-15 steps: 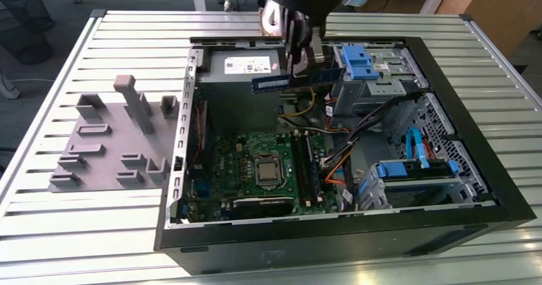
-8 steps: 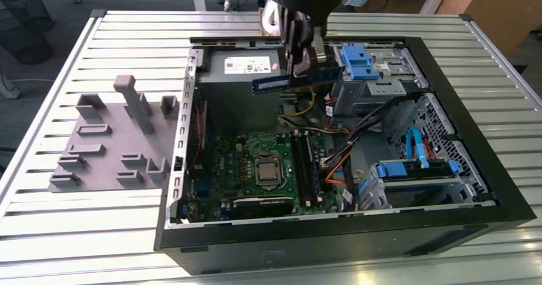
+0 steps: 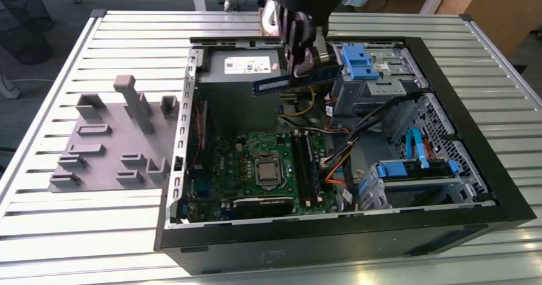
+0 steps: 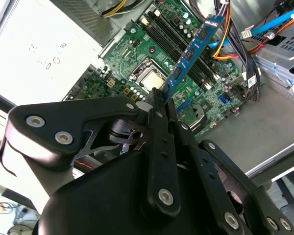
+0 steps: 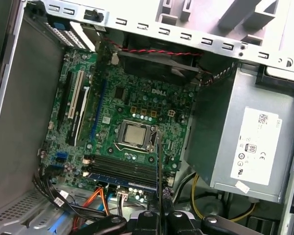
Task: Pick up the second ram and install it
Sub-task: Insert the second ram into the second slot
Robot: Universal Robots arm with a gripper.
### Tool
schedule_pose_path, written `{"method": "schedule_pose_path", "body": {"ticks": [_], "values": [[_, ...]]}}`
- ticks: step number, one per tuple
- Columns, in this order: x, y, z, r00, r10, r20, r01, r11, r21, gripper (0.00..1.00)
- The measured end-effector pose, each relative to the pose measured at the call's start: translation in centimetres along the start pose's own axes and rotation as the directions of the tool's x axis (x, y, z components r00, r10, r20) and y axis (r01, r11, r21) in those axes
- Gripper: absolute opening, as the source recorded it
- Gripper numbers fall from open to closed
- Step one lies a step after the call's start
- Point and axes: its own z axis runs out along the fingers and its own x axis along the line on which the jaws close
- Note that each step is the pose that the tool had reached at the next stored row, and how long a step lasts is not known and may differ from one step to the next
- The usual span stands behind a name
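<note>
The end effector [image 4: 159, 100] is clamped narrow on the second ram [image 4: 192, 49]. Its fingers press the stick's two flat faces, which I judge leaves the long contact edge free to face downward. The stick hangs in the air inside the opening of the computer case [image 3: 339, 229], touching nothing but the fingers. Below it lies the motherboard [image 5: 112, 105], and the stick's length seems to run roughly crosswise to the dark memory slots [image 5: 122, 169] beside the processor socket [image 5: 134, 134]. That alignment would not suit a straight push down. The stick is clearly apart from the slots, so I judge it picked up but not seated. Beside the board stands the power supply [image 5: 245, 142], close enough that the stick has to keep clear of it. Beyond the case, toward the exterior view's left, the gray fixture [image 3: 110, 139] sits on the slatted desk [image 3: 85, 234].
</note>
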Motion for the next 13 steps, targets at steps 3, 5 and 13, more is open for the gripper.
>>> {"method": "schedule_pose_path", "body": {"ticks": [3,5,13], "values": [[0.00,0.00,0.00,0.9996,-0.027,0.0004,0.027,0.9996,-0.0003,0.14],[0.00,0.00,0.00,0.9990,-0.046,0.0005,0.046,0.9990,-0.0005,0.14],[0.00,0.00,0.00,0.9937,-0.112,0.0014,0.112,0.9937,-0.0012,0.14]]}}
